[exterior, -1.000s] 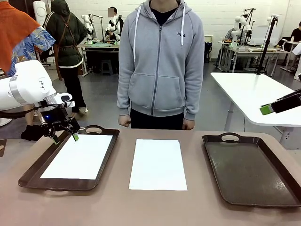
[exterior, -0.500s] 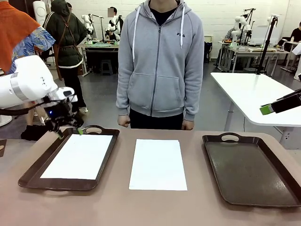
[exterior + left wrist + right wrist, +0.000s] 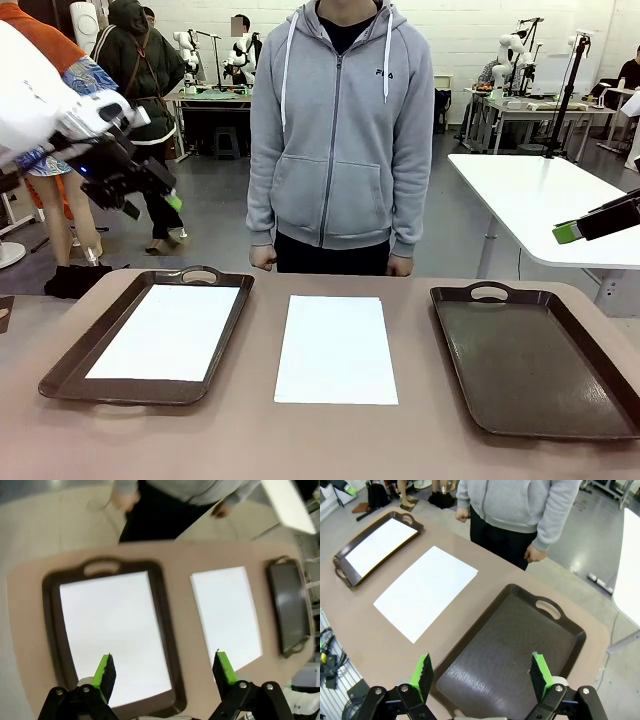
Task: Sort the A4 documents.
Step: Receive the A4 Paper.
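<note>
Now that the left pincer (image 3: 150, 203) has risen toward ten o'clock, released and empty, one A4 document (image 3: 165, 331) rests in the nine-o'clock tray (image 3: 70, 365). The second document (image 3: 336, 349) waits mid-counter (image 3: 250, 440), likely next for sorting, and the right pincer (image 3: 482, 672) is released too.

The one bit of lettering I can make out is a small dark brand mark (image 3: 385, 72) on the chest of the person's grey hoodie (image 3: 340, 150), just beside a white drawstring (image 3: 388, 50). It looks like "FILA", though it's too small to be sure.
</note>
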Robot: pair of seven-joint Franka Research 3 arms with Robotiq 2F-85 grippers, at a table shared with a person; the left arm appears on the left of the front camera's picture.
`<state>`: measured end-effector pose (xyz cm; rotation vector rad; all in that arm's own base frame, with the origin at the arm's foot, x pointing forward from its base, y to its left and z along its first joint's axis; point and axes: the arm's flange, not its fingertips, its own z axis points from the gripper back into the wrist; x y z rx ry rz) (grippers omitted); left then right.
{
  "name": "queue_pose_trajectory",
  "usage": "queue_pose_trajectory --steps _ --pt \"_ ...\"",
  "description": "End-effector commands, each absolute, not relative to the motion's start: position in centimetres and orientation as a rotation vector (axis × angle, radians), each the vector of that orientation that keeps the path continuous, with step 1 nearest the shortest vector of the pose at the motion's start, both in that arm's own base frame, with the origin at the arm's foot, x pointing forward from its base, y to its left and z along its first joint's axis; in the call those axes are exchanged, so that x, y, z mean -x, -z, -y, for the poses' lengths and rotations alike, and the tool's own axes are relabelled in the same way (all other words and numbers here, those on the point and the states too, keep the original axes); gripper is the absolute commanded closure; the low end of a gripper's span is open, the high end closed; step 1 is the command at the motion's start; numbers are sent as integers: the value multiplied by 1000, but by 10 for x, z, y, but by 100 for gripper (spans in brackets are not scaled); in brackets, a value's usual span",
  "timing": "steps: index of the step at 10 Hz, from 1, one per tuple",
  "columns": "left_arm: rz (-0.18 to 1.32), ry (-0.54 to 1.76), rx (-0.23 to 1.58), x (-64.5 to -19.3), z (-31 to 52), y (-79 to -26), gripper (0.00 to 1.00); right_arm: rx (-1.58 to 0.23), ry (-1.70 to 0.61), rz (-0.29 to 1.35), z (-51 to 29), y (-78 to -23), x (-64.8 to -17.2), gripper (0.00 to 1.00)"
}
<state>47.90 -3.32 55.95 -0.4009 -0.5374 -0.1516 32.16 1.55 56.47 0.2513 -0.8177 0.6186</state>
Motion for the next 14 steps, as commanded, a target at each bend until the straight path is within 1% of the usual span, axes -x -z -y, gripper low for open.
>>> queue_pose_trajectory --steps 1,2,3,4,5,6,8,9,11,12,14 --pt "756 253 537 -447 15 -565 0 -261 -620 817 -17 -564 -323 0" --pt "763 412 634 -436 11 -576 0 -261 -620 817 -17 -564 -323 0" --pt "746 479 645 -437 4 -578 0 -261 -620 817 -17 -564 -323 0" --pt "730 442 655 -442 -5 -576 0 -261 -620 817 -17 -564 -323 0" --pt "784 501 621 -435 1 -577 0 -261 -620 817 -17 -564 -323 0" --pt "819 608 555 -426 12 -576 0 -261 -620 817 -17 -564 -323 0" --pt "791 751 467 -416 36 -575 0 -261 -620 817 -17 -564 -323 0" --pt "803 795 447 -411 45 -577 0 -261 -620 817 -17 -564 -323 0" --pt "818 847 416 -404 63 -578 0 -261 -620 817 -17 -564 -323 0" --pt "830 827 408 -403 67 -577 0 -261 -620 817 -17 -564 -323 0" --pt "777 859 415 -403 75 -571 0 -261 -620 817 -17 -564 -323 0"
